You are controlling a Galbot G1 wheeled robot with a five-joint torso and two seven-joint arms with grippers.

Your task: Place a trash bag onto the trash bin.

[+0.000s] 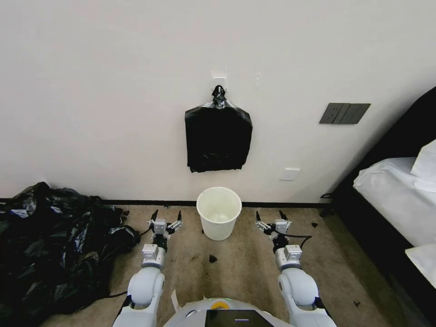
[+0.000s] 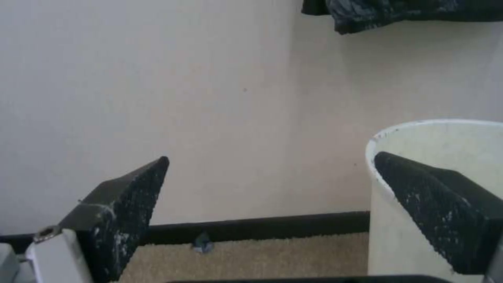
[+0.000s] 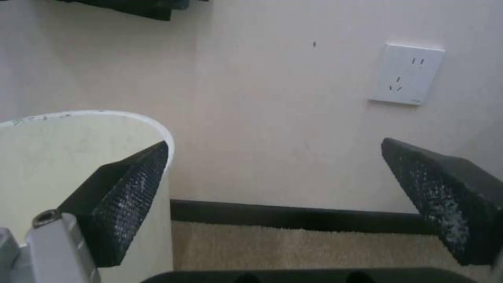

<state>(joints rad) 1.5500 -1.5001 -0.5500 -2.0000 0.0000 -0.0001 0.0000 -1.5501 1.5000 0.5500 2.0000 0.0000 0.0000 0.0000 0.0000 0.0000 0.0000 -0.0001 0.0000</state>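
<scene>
Bin first: the one cream-white trash bin (image 1: 219, 212) stands lidless and unlined on the carpet (image 1: 245, 268), close to the wall's black baseboard (image 1: 136, 202), directly ahead of the robot. No liner sits on its rim, so the task looks to be at its very start, with a bag not yet fetched.

Above the bin, a flat squarish black bundle (image 1: 218, 137) hangs from a single wall hook (image 1: 219, 75), its pointed top knotted at the hook. It likely holds the trash bag to be drawn out, though no single loose bag can be told apart.

Flanking the bin, both arms are held low over the carpet. The left gripper (image 1: 166, 215) hovers just beside the bin's left side, fingers spread wide and empty; the right gripper (image 1: 271, 216) hovers near its right side, likewise spread and holding nothing.

As a judgement, the next move calls for raising an arm to the bundle and pinching one thin layer free.

Farther out lie one large heap of black bags (image 1: 50, 236) along the carpet's left edge, one white socket (image 1: 289, 174), one grey switch plate (image 1: 344, 113), and a bed (image 1: 399, 195) at right.
</scene>
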